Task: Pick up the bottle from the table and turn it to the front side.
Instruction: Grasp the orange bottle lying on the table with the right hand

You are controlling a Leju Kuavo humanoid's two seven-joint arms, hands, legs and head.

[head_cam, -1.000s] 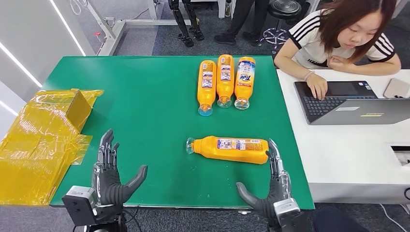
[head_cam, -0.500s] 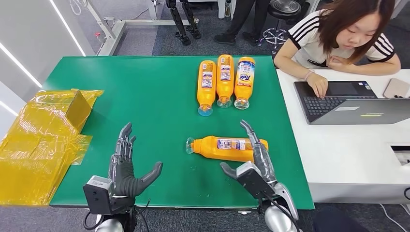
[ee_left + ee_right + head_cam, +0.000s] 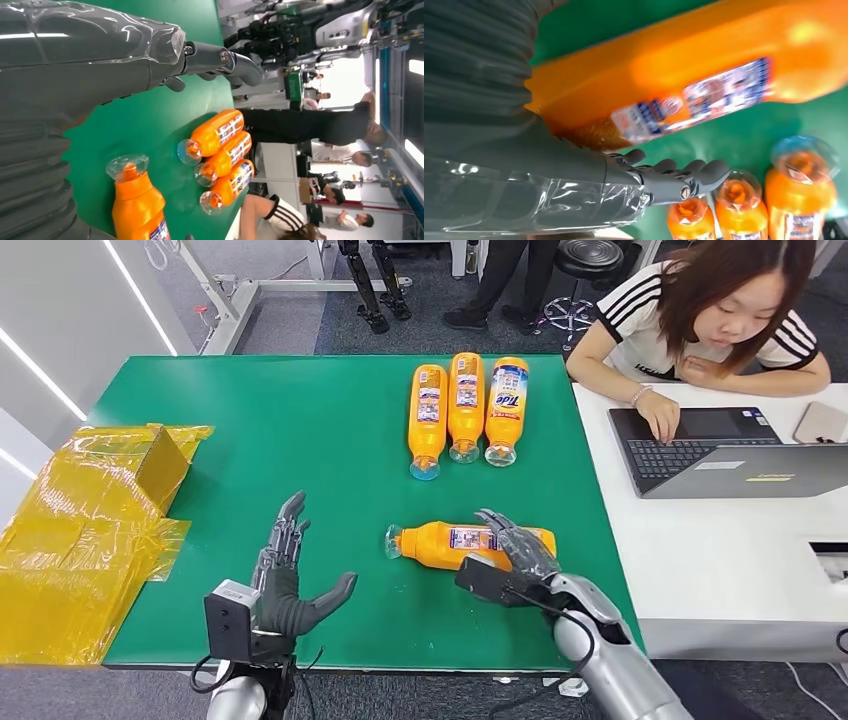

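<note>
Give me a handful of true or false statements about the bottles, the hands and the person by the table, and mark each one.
1. The lone bottle near the robot lies on its side on the green table. True.
2. The right hand reaches over that bottle. True.
3. The left hand holds a bottle. False: it is open, holding nothing.
4. Five bottles lie in the far row. False: the row of bottles has three.
5. The person has a hand on a laptop. True.
6. The yellow wrapping lies on the white table. False: it sits at the green table's left edge.
</note>
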